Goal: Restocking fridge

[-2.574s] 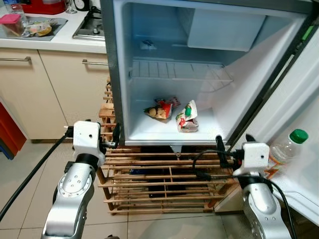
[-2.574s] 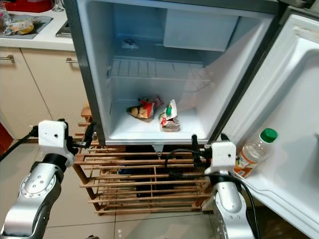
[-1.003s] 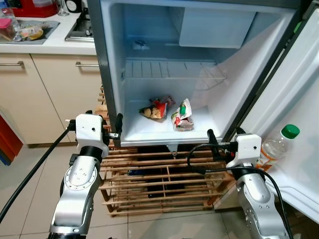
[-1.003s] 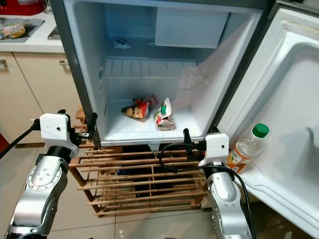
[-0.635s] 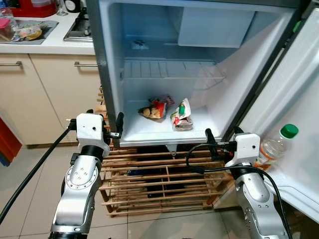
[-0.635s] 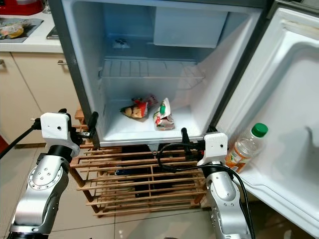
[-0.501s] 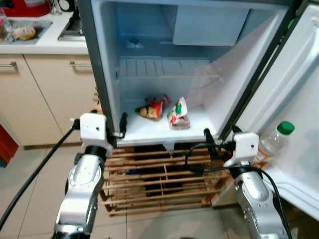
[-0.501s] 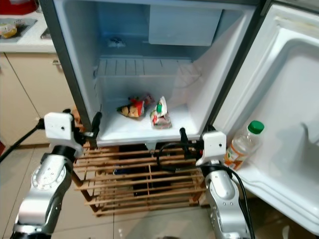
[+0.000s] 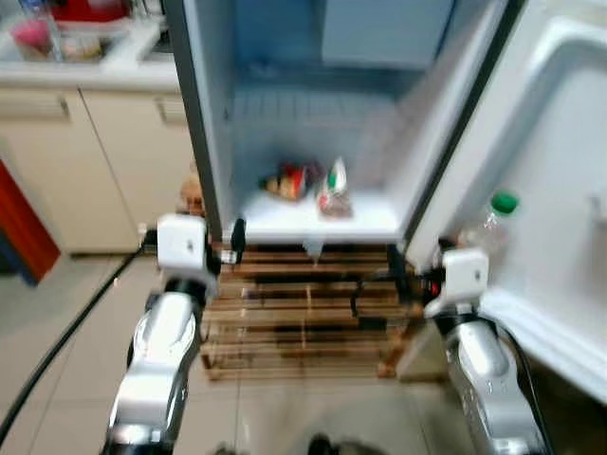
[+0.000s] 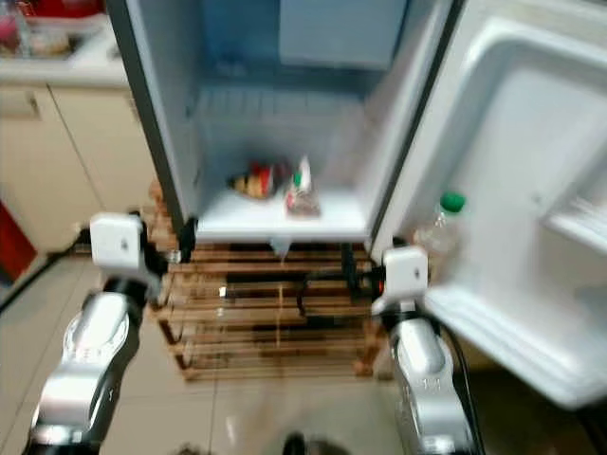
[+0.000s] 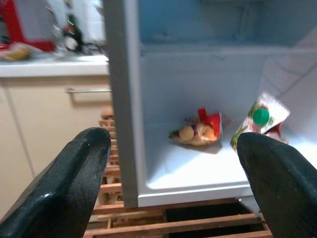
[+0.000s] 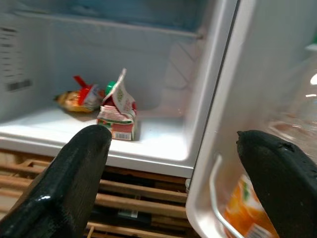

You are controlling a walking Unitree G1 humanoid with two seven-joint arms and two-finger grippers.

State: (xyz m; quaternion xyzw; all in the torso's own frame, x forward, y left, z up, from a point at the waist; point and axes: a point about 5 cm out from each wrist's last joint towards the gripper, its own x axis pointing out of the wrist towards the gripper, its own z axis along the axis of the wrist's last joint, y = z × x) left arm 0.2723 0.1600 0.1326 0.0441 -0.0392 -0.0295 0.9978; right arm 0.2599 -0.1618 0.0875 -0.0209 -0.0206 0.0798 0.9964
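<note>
Left wrist view: fridge [image 11: 124,99] open, snack bag [image 11: 195,133] and small carton [image 11: 260,119] side by side on the bottom shelf [image 11: 188,168], carton to the right. Left gripper [image 11: 176,173] spread wide and empty, just short of the shelf's near left corner. Right gripper [image 12: 168,178] equally wide and empty at the near right corner. Bottle [image 9: 493,227] with green cap upright in the door rack [image 9: 541,322], far right. Carton probably light and stiff but crushable, best pinched across its flat sides; bag soft and crinkly; bottle smooth, likely heavier, best taken around the body. Head views blurred; labels unreadable; bottle's lower half hidden behind the rack.
</note>
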